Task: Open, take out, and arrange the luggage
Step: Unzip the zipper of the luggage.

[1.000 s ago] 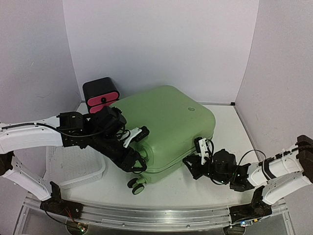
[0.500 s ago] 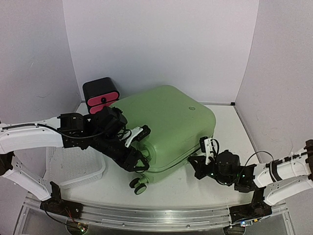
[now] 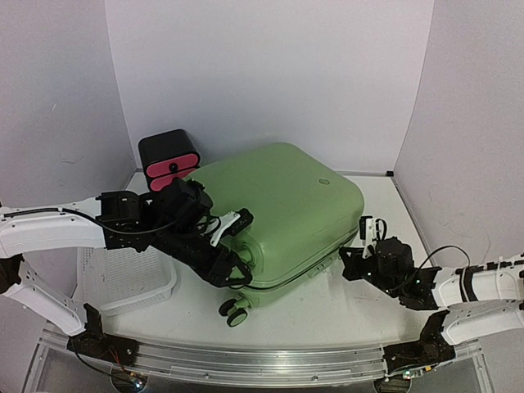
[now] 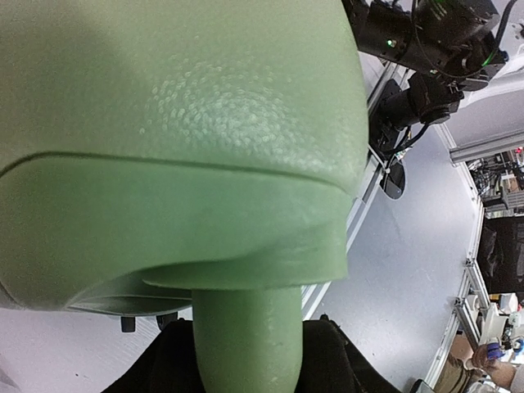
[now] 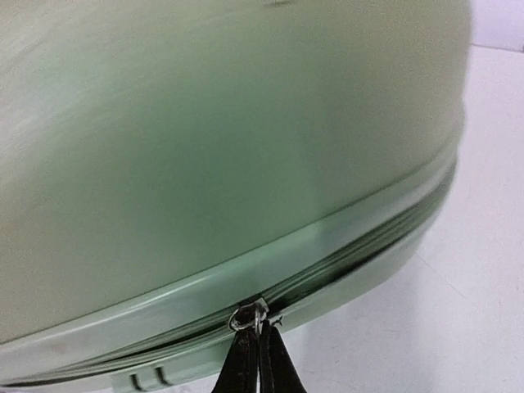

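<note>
The light-green luggage (image 3: 282,205) lies flat in the middle of the table, its black wheels (image 3: 232,313) toward the near edge. My left gripper (image 3: 232,270) sits at its near-left corner by the wheels. In the left wrist view its black fingers (image 4: 168,360) clamp a thick green post (image 4: 246,327) under the shell. My right gripper (image 3: 350,260) is at the near-right side, against the zipper seam (image 3: 315,270). The right wrist view shows that gripper (image 5: 260,348) shut on the metal zipper pull (image 5: 250,315). A dark gap runs along the seam to the pull's right.
A small black drawer box with pink fronts (image 3: 169,160) stands behind the luggage's left corner. A white perforated basket (image 3: 123,278) lies at the near left under the left arm. Walls close in at the back and right.
My right gripper has closed on the zipper pull and slid right along the seam toward the luggage's right corner. The left gripper has kept its hold.
</note>
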Action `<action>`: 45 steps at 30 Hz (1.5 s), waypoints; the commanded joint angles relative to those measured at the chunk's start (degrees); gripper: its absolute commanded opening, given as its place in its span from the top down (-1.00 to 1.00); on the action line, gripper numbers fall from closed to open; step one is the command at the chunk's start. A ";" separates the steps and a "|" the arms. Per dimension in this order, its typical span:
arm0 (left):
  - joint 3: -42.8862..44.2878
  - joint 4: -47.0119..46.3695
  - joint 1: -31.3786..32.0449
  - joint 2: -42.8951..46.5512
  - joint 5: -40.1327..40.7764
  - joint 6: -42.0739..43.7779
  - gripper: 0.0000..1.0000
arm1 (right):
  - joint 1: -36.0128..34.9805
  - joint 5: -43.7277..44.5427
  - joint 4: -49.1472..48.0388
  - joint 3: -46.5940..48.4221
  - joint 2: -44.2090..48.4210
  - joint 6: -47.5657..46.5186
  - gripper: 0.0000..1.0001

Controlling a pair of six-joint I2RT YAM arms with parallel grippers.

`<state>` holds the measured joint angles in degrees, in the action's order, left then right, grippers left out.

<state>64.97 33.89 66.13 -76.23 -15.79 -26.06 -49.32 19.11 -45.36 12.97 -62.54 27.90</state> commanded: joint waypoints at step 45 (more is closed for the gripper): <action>0.36 -9.67 -6.74 -3.63 -0.71 17.06 1.00 | 27.78 9.53 16.21 2.87 24.10 9.61 1.00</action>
<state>65.82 26.04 67.79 -83.68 -15.46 -17.56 -22.96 20.40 -22.70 13.30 -43.33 31.83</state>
